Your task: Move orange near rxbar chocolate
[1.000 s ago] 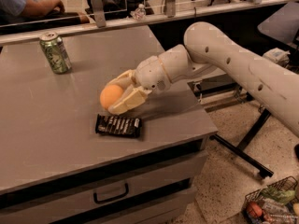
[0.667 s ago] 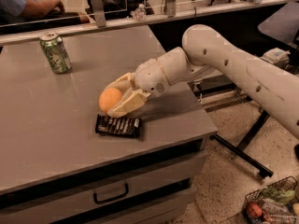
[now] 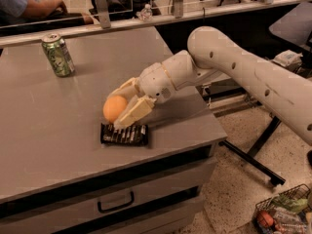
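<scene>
The orange (image 3: 114,108) is round and pale orange, near the front of the grey table (image 3: 58,135). My gripper (image 3: 120,106) is shut on the orange, one cream finger behind it and one finger (image 3: 133,112) in front of it. The rxbar chocolate (image 3: 124,134) lies flat in its dark wrapper just below and in front of the orange, almost touching the lower finger. Whether the orange rests on the table or hangs just above it I cannot tell. My white arm (image 3: 243,67) reaches in from the right.
A green can (image 3: 58,54) stands upright at the table's back left. A person's arm (image 3: 44,6) rests behind a rail at the far edge. A drawer handle (image 3: 115,202) is below the table front. A wire basket (image 3: 285,213) with goods sits on the floor at bottom right.
The gripper with the orange has shifted a little to the left and toward the bar. The bar has moved slightly toward the front, and the can has not moved.
</scene>
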`<state>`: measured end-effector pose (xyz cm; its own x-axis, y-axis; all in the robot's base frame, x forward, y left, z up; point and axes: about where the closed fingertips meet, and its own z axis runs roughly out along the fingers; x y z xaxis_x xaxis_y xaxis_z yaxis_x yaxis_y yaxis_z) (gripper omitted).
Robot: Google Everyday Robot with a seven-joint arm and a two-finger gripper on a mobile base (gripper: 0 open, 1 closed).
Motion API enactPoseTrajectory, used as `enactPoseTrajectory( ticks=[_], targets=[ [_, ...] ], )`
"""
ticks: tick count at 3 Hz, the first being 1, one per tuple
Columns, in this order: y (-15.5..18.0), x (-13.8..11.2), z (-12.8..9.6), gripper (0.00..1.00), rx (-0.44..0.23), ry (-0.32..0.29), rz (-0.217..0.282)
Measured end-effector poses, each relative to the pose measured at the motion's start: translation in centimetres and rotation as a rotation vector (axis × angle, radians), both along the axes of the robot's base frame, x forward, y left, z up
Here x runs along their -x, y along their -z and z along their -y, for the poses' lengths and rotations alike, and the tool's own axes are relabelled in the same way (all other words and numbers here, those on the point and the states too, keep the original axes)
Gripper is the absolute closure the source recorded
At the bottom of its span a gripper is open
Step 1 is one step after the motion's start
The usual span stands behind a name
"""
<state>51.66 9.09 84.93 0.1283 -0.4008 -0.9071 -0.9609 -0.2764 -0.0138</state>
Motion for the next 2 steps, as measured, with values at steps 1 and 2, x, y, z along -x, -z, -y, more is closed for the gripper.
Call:
enactPoseTrajectory(
  ticks=[1,2],
  targets=[
    [-0.12,0.00,-0.14,0.00,0.008,-0.010,0.004],
    [-0.18,-0.01,-0.17,0.00,0.010,-0.012,0.006]
  ],
)
